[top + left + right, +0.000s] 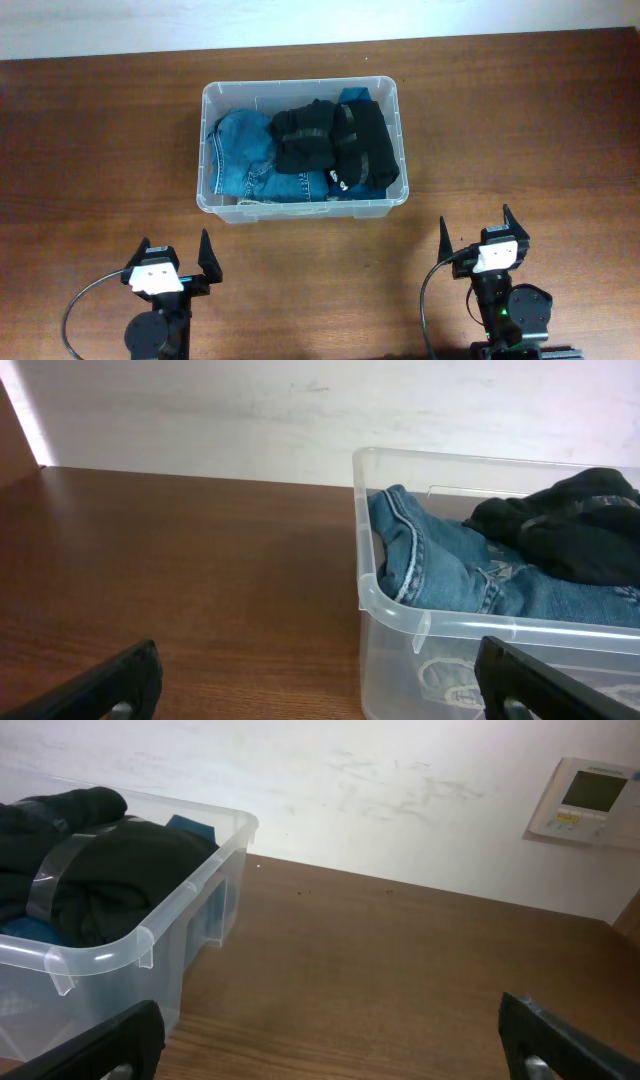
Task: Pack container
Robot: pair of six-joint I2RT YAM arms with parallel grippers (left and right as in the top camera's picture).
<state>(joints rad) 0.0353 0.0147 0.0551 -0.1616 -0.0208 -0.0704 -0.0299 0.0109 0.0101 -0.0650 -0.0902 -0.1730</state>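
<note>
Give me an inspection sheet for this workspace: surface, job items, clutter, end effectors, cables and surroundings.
Surface: brown wooden table.
Job's things: clear tub mid-table, holding jeans and black clothes; no lid seen.
Clutter: nothing seen.
End effectors: left end effector and right end effector open, empty, short of the tub.
Cables: left cable and right cable, black, loop beside the arms.
Surroundings: scuffed white wall; wall panel with display.
</note>
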